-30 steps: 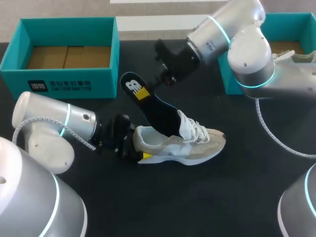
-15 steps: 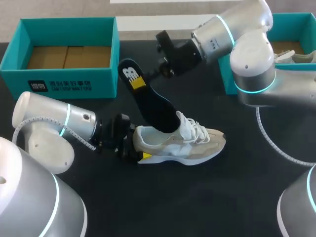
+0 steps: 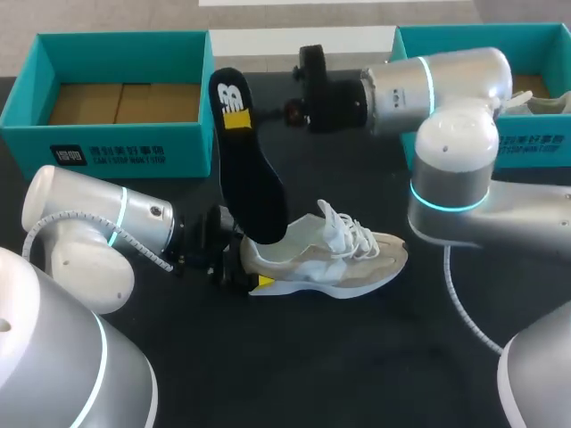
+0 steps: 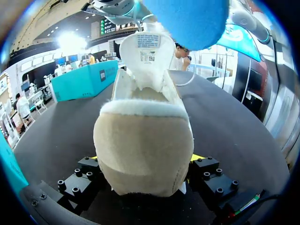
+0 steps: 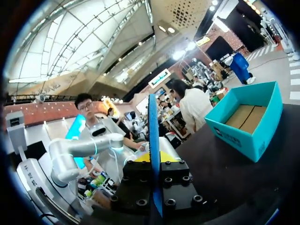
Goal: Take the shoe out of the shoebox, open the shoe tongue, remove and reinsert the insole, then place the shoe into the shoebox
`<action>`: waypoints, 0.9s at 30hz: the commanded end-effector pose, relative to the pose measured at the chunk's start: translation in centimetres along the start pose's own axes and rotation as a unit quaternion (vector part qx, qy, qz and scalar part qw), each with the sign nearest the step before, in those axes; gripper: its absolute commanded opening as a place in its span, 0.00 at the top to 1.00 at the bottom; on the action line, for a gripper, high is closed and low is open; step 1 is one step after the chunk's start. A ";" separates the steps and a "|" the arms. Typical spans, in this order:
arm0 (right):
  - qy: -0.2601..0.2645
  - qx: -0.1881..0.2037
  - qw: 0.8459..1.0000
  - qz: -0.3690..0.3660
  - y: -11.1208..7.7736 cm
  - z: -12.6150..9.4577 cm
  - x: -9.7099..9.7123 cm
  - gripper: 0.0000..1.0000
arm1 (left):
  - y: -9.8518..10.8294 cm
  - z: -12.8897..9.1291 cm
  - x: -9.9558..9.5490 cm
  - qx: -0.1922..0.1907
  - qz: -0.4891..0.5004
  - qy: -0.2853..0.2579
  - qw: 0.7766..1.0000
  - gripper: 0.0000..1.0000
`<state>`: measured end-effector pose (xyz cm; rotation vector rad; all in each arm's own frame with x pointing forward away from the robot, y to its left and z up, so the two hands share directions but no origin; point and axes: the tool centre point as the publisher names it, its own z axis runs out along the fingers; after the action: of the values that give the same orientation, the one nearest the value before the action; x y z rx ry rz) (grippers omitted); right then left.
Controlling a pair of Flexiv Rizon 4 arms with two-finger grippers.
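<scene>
Left gripper [image 3: 245, 265]: clamped on the heel of the shoe [image 3: 326, 254], one finger on each side.
Shoe: beige sneaker, standing on its sole on the black table [image 3: 357, 357], outside the shoebox [image 3: 116, 134].
Right gripper [image 5: 154, 164]: closed on the insole [image 3: 245, 169] near its heel end.
Insole: black, raised steeply, toe end down at the shoe's opening.
Shoebox: teal, open, behind the shoe.

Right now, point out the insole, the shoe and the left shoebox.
insole [image 3: 248, 169], head view, its black middle.
shoe [image 3: 375, 257], head view, its beige toe.
left shoebox [image 3: 183, 143], head view, its front wall.
</scene>
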<state>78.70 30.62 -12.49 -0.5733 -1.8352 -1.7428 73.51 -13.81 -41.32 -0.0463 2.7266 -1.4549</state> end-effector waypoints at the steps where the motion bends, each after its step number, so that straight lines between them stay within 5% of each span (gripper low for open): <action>1: -0.002 -0.010 1.000 0.006 0.2 -1.6 1.3 1.00 | 0.4 0.3 -0.2 -0.002 0.000 -0.001 1.000 1.00; 17: 0.003 0.013 0.999 0.050 0.9 -5.0 7.1 1.00 | 0.4 0.3 -0.2 -0.002 0.000 -0.001 1.000 1.00; 27: 0.003 0.013 0.999 0.050 0.9 -5.0 7.1 1.00 | 0.4 0.3 -0.2 -0.002 0.000 -0.001 1.000 1.00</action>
<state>74.30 25.10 -7.05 -0.6373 -1.7905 -1.6507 73.51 -13.80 -41.32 -0.0465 2.7267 -1.4548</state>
